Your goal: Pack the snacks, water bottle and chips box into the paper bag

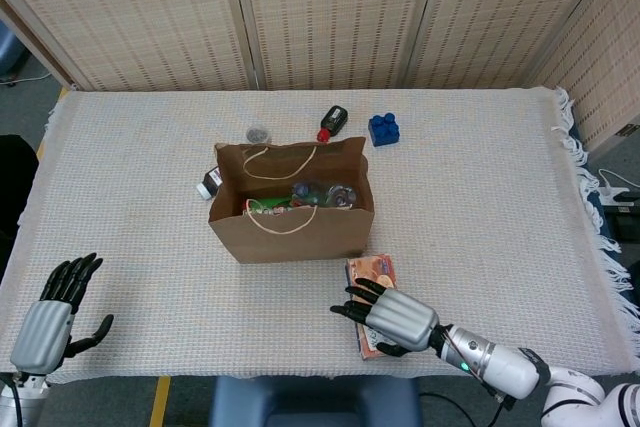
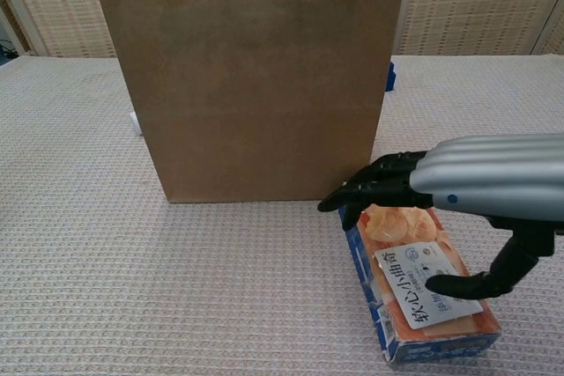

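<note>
The brown paper bag [image 1: 290,215] [image 2: 256,85] stands upright and open mid-table; a water bottle [image 1: 328,193] and green snack packs [image 1: 265,205] show inside it. The orange chips box [image 1: 372,271] [image 2: 421,292] lies flat just in front of the bag's right corner. My right hand [image 1: 393,318] [image 2: 458,189] hovers palm down over the box, fingers spread past its left edge and thumb [image 2: 467,284] low at its label; it grips nothing. My left hand [image 1: 50,319] rests open near the table's front left corner, far from the bag.
Behind the bag lie a dark bottle with a red cap [image 1: 332,122], a blue toy block [image 1: 382,129] and a small round jar [image 1: 258,134]. A dark small carton [image 1: 208,183] leans by the bag's left side. The table's front edge runs close under the box.
</note>
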Controlling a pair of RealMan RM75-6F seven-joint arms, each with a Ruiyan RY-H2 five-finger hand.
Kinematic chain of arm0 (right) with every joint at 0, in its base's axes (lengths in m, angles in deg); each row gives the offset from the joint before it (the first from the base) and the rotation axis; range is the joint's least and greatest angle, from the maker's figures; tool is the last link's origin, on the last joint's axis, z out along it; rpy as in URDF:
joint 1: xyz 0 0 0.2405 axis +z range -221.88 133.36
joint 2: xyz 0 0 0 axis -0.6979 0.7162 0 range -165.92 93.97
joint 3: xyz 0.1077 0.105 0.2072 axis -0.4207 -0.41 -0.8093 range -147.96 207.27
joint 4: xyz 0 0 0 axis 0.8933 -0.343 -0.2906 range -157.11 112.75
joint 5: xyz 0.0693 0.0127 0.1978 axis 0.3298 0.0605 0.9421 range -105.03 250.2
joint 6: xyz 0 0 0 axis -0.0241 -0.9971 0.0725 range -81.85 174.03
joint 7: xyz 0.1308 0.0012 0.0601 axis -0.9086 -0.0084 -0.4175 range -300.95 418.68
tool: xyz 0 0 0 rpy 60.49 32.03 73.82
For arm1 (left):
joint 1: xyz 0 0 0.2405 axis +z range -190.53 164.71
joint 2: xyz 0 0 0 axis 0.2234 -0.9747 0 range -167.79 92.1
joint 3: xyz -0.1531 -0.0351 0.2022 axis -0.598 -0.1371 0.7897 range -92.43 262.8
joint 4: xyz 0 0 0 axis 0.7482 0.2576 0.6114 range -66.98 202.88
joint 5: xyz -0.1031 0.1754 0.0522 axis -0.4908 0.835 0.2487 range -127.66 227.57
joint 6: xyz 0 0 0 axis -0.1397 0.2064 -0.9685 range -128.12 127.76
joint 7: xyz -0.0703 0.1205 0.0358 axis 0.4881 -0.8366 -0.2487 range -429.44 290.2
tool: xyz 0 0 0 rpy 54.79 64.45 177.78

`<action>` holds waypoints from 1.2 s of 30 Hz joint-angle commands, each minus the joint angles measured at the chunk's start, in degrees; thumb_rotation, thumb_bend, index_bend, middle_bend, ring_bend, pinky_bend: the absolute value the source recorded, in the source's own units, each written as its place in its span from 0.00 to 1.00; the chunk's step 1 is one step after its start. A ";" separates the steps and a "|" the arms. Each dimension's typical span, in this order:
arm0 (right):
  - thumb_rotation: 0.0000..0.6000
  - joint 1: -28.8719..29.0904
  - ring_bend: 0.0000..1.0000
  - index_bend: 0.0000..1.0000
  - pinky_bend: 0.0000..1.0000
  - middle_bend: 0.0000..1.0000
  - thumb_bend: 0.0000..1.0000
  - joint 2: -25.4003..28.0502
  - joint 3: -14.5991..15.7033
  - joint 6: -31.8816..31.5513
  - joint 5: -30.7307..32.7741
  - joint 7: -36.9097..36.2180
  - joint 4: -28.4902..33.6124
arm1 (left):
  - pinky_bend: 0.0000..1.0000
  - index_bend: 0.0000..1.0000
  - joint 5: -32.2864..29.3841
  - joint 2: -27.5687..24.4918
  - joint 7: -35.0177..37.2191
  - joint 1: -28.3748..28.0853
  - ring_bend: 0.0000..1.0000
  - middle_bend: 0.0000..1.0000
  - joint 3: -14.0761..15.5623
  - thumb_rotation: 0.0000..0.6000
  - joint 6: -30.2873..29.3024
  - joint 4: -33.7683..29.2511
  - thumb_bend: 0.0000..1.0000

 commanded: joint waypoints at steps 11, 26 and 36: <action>1.00 2.61 0.00 0.00 0.00 0.17 0.61 -6.02 1.51 5.82 3.62 4.01 0.71 | 0.02 0.00 -0.04 -0.26 0.78 0.02 0.00 0.00 -0.13 1.00 -0.23 -0.05 0.35; 1.00 1.69 0.00 0.00 0.00 0.20 0.61 -3.20 4.79 6.71 6.42 8.13 1.90 | 0.02 0.00 -0.01 -0.29 0.95 0.01 0.00 0.00 -0.17 1.00 -0.31 -0.08 0.35; 1.00 -0.47 0.00 0.00 0.00 0.22 0.61 2.52 7.26 3.57 6.74 5.89 1.15 | 0.02 0.00 0.52 0.09 0.08 0.00 0.00 0.00 0.07 1.00 -0.35 -0.14 0.35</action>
